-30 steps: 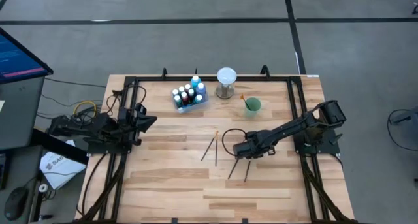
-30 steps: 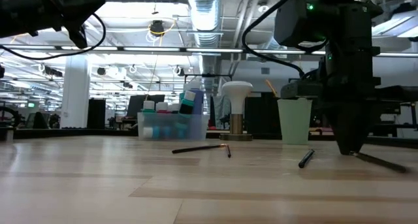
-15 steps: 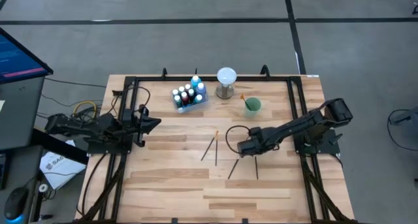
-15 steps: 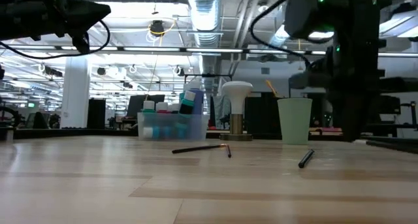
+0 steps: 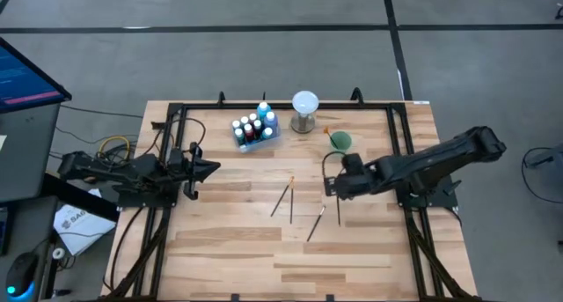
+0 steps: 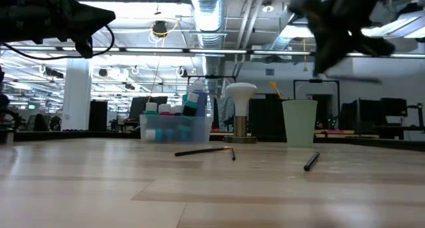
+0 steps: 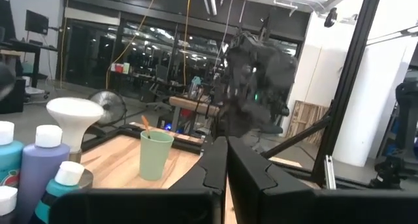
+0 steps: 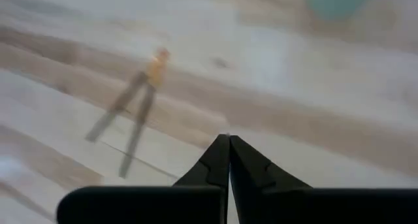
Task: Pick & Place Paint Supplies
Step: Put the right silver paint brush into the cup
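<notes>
Wooden, thin and light, the stiff brush [image 5: 338,210] hangs pinched at its upper handle in the right gripper [image 5: 335,186], fingers clamped on it above the pale plank counter [image 5: 229,240], near the green cup [image 5: 339,141]; left gripper [image 7: 226,160] closed, idle.

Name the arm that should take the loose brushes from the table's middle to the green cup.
Right. The right gripper hangs over the table's middle, close to the brushes and the green cup. The left gripper sits at the table's left edge, farther from both.
</notes>
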You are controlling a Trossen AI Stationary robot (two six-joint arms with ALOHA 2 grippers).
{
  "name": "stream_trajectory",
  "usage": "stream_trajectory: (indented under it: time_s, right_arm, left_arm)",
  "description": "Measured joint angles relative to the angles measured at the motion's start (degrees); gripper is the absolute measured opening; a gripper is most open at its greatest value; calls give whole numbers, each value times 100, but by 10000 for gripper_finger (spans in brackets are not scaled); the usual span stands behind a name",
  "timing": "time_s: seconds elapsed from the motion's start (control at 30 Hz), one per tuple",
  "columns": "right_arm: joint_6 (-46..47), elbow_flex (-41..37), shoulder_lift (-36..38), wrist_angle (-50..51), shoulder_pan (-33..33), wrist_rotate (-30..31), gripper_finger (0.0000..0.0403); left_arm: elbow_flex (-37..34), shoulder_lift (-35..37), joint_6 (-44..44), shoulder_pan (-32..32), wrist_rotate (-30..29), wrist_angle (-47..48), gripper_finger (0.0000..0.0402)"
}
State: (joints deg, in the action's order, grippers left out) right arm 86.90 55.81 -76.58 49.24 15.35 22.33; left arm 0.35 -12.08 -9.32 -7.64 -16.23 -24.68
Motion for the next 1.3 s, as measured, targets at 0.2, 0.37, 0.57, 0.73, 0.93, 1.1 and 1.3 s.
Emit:
stream_trajectory:
  time_s: [0.2, 0.37, 0.57, 0.73, 0.93, 1.1, 1.3]
  right_arm:
    - [-830, 547, 497, 30, -134, 921, 0]
    - [-1783, 924, 689, 26, -448, 1777, 0]
    - [-2704, 980, 771, 75, -955, 2966, 0]
    - [-3186, 951, 769, 162, -1336, 3802, 0]
    - [-3692, 951, 647, 155, -1802, 4233, 0]
    - [-3799, 821, 503, 19, -2021, 4247, 0]
    - [-3900, 79, 536, -994, -2020, 4043, 0]
  left_arm:
    - [1, 283, 0, 9, 0, 18, 6]
    - [-1, 1123, 1, 74, -3, -1, 6]
    - [-1, 1205, -3, 129, -26, -566, 6]
    - [-1, 1205, -1, 129, -2, -676, 6]
    - [-1, 1207, -1, 129, -4, -651, 6]
    - [-1, 1207, 0, 129, -1, -644, 6]
    - [-1, 1207, 0, 129, -3, -648, 6]
